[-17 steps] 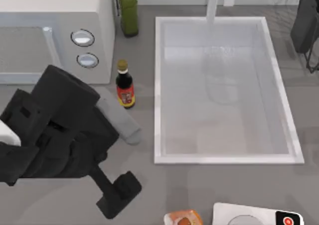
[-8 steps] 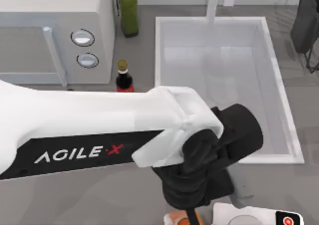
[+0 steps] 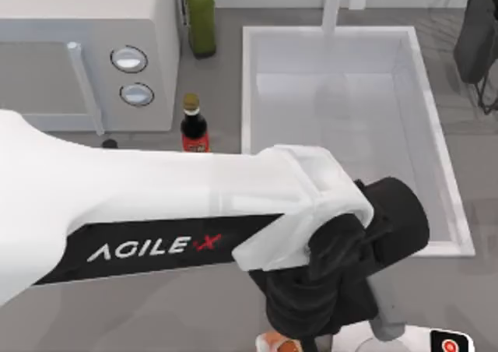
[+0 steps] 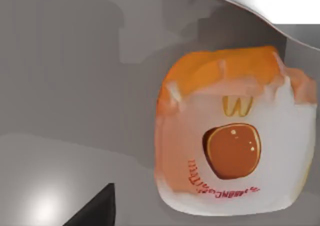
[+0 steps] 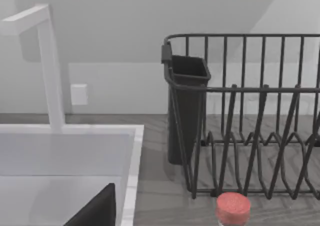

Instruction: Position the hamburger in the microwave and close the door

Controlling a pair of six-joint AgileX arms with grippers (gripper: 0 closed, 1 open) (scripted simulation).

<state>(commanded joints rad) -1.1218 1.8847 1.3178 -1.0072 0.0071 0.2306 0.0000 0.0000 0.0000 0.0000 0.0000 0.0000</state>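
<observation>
The hamburger (image 4: pixel 230 146) is in a pale wrapper with an orange top and lies on the grey counter, close below my left wrist camera. In the top view only its edge (image 3: pixel 272 343) shows at the front, under the black wrist of my left arm (image 3: pixel 334 282), which hides the left gripper. Nothing is held around the hamburger. The microwave (image 3: pixel 85 9) stands at the back left, its door (image 3: pixel 39 79) shut, with the bar handle (image 3: pixel 85 87) beside two silver dials (image 3: pixel 128 58). A dark corner of the right gripper (image 5: pixel 97 208) shows by the sink.
A white sink basin (image 3: pixel 436 134) with a faucet (image 5: pixel 50 61) fills the middle right. A soy sauce bottle (image 3: pixel 193 122) and a green bottle (image 3: pixel 200 17) stand beside the microwave. A white device with a red button (image 3: pixel 447 343) lies right of the hamburger. A black dish rack (image 5: pixel 250 116) stands back right.
My left arm has swung from the front left across the counter to above the hamburger, then moved slightly further right and forward. The hamburger has not moved.
</observation>
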